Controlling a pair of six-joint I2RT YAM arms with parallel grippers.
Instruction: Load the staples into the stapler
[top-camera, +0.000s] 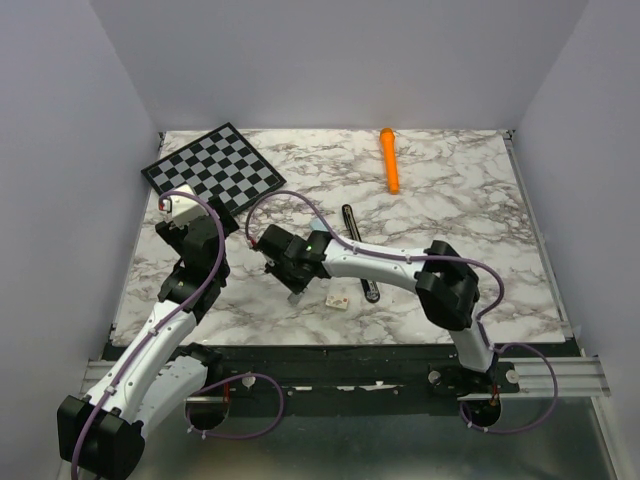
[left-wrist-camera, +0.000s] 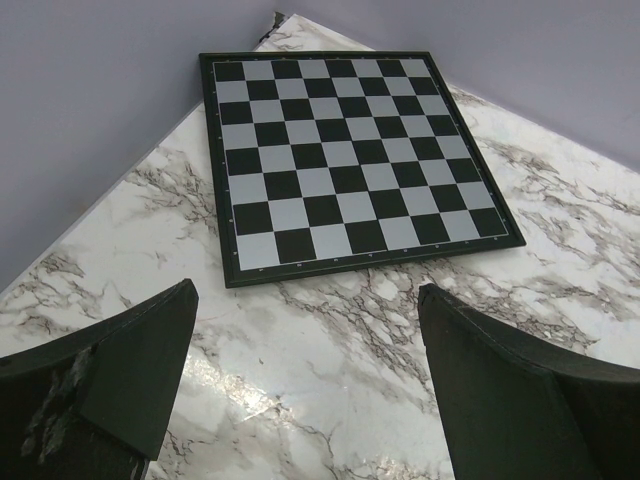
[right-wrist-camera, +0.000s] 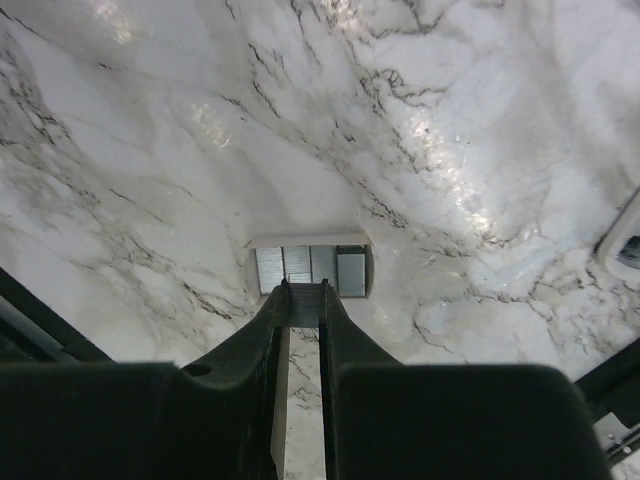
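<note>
Picking up the staples (right-wrist-camera: 297, 268) is judged to be the step in hand, with loading not yet begun. Item, staples: silvery-grey rows lying in a small pale open box (right-wrist-camera: 310, 241) on the marble surface (top-camera: 450, 200), near the front and left of centre. Item, right hand (right-wrist-camera: 303, 292): reached across to the left, poised over the near edge of that box. Its fingers are drawn almost together, and a grey strip shows between their tips, so it appears to be clamped on part of the staples, though the view is tight. Item, stapler (top-camera: 357, 250): slim and black, lying lengthwise near to far just right of the right hand, apart from it and untouched. Whether its top arm is raised is too small to tell. Item, left hand (left-wrist-camera: 307, 295): fingers spread wide with nothing between them, held above bare marble just short of the chessboard (left-wrist-camera: 350, 160), well apart from the work. Other entries: an orange marker (top-camera: 390, 160) at the far side and a tiny white piece (top-camera: 336, 299) between box and stapler. Next move, as a judgement: lift the strip straight out of the box without tipping it, carry it right to the stapler and line it up with the channel. The left hand would likely need to steady or open the stapler.
</note>
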